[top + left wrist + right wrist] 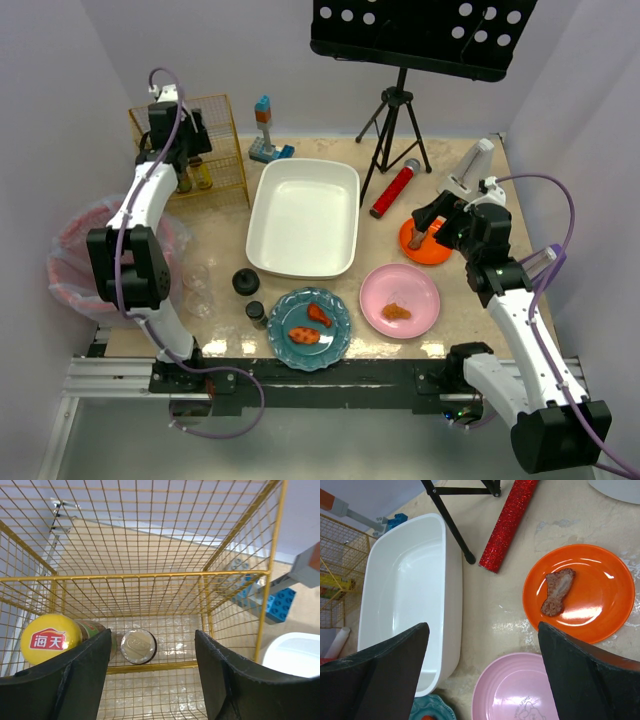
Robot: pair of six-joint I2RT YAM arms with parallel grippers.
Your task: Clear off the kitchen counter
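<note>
Three views, all bright and evenly lit from above. I see soft, short shadows on the surface [460, 335], white glare streaks on the orange plate [600, 612] and a sheen along the white tub [405, 590]. The left tool [152, 636] and right tool [482, 626] read as near-black, faintly blurred shapes; the wire basket [150, 576] is sharp.
</note>
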